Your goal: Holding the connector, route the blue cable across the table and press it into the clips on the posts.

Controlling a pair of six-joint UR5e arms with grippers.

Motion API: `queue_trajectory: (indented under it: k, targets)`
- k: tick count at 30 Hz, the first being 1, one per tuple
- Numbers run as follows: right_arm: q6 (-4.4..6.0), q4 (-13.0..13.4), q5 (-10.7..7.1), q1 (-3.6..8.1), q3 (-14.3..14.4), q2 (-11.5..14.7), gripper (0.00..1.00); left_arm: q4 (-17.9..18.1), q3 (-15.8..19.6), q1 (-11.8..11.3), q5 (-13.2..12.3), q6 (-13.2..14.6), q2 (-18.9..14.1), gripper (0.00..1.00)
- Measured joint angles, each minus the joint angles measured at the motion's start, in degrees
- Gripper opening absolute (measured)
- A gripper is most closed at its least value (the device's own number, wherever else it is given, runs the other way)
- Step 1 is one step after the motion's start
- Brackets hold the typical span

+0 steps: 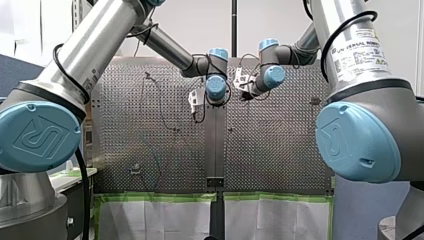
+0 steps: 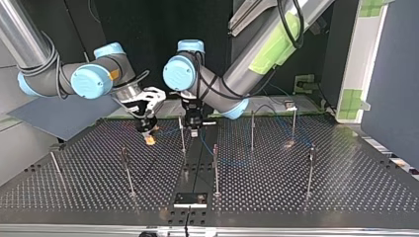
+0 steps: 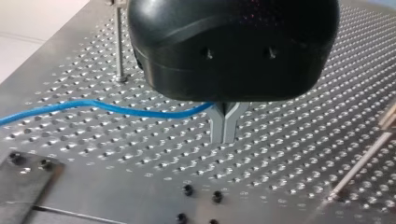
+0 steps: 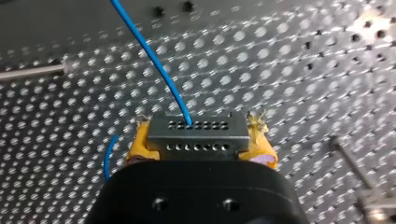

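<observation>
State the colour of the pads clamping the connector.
Yellow-orange pads, either side of the dark connector; the right wrist view shows them best.

Silver tubular arms (image 1: 95,35), pale-blue joint caps (image 1: 37,137), black cables (image 1: 62,67); my left gripper (image 3: 224,135) black, metal-fingered; my right gripper (image 4: 201,139) yellow-padded.

The perforated metal table (image 3: 289,154) spreads wide under the arms. A blue cable (image 3: 93,105) lies along it, running in from one side right up to the jaws of the left gripper (image 3: 225,139). A thin post (image 3: 120,42) stands on the cable's side of those jaws, and a second post (image 3: 359,163) stands on the other side. Ahead of the jaws, dark screws (image 3: 201,207) sit in a smooth strip. A flat plate (image 3: 25,179) lies off towards the cable's side.
</observation>
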State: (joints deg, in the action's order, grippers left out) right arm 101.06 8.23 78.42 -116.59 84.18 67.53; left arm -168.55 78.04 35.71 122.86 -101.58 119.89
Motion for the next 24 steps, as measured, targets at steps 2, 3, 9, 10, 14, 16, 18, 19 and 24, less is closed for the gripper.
queue_trajectory:
  k: [2,3,9,10,14,16,18,19,24]
  targets:
    - [-0.10,1.26,0.41,0.05,1.31,-0.01,0.00,0.93,0.94,-0.07,-0.47,-0.01,0.09,0.00]
    - [-0.17,1.73,0.64,0.08,1.81,-0.01,0.00,1.54,1.54,-0.14,-0.84,-0.02,0.20,0.00]
    - [-0.63,4.40,3.19,0.30,5.19,-0.04,0.00,4.52,4.54,-0.51,-3.43,-0.25,0.40,0.00]
    - [-0.67,4.86,3.88,0.39,5.92,-0.05,0.00,5.06,5.06,-0.53,-3.83,-0.26,0.48,0.00]
    - [-1.00,5.59,5.70,0.60,8.28,-0.13,0.00,7.39,7.39,-0.43,-5.61,-0.33,1.53,0.00]
    - [-1.45,5.69,5.93,0.66,9.08,-0.22,0.00,8.71,8.72,-0.35,-6.14,-0.38,2.42,0.00]
    - [-1.89,5.72,5.83,0.66,9.51,-0.47,0.00,9.99,9.99,-0.24,-6.38,-0.46,2.99,0.00]
    - [-2.17,5.70,5.74,0.67,9.69,-0.78,0.00,10.57,10.57,-0.20,-6.43,-0.52,3.14,0.00]
    - [-3.20,5.64,5.06,0.70,10.11,-2.63,0.00,13.76,13.78,0.07,-6.66,-0.79,3.45,0.00]
